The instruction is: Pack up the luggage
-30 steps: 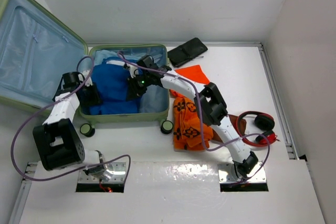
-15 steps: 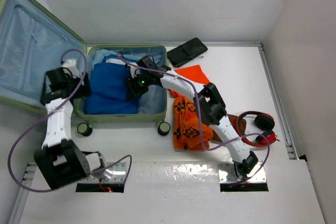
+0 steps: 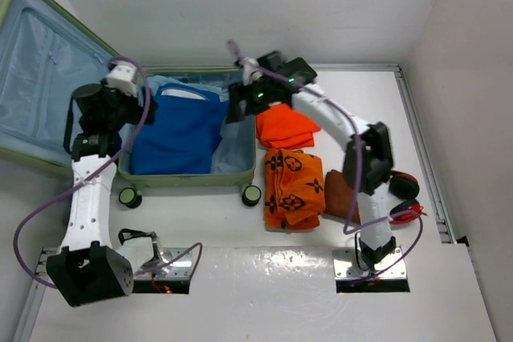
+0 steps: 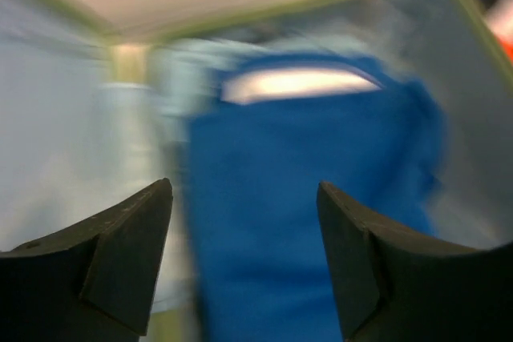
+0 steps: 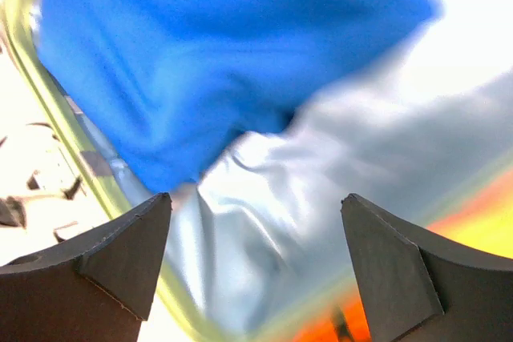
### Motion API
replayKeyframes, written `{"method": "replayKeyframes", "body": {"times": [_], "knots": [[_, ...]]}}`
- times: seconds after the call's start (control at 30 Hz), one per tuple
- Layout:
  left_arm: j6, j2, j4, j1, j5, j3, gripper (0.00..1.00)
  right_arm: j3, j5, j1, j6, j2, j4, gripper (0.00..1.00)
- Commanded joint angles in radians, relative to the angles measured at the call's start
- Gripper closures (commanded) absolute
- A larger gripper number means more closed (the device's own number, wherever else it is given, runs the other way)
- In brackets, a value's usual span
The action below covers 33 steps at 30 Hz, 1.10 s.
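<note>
Left gripper [image 4: 243, 190], right gripper [image 5: 256, 202] wide open, empty. Orange cloth [image 3: 284, 126] lies just right of luggage [image 3: 192, 178], close by right gripper; left gripper far.

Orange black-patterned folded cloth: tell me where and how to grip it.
Probably pinch the patterned orange cloth at its near edge, from above: it lies flat, that edge is free, and a brown item crowds its right side.
</note>
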<state>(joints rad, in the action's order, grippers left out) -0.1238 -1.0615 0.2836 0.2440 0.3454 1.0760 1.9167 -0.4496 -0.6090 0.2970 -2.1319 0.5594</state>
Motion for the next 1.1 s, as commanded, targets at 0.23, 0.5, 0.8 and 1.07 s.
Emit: {"method": "replayKeyframes", "body": {"times": [0.23, 0.5, 0.8, 1.07], "knots": [[-0.077, 0.057, 0.022, -0.376, 0.196, -0.094, 0.10, -0.499, -0.079, 0.317, -0.056, 0.525, 0.282, 0.14], [0.013, 0.089, -0.061, -0.479, 0.015, -0.169, 0.10, -0.993, -0.083, 0.431, 0.105, 0.698, 0.261, 0.00], [0.038, 0.089, -0.051, -0.499, -0.048, -0.160, 0.10, -1.128, -0.195, 0.491, 0.152, 0.570, 0.016, 0.00], [0.049, 0.087, -0.031, -0.508, 0.010, -0.182, 0.10, -1.102, -0.345, 0.469, 0.211, 0.463, -0.119, 0.00]]}}
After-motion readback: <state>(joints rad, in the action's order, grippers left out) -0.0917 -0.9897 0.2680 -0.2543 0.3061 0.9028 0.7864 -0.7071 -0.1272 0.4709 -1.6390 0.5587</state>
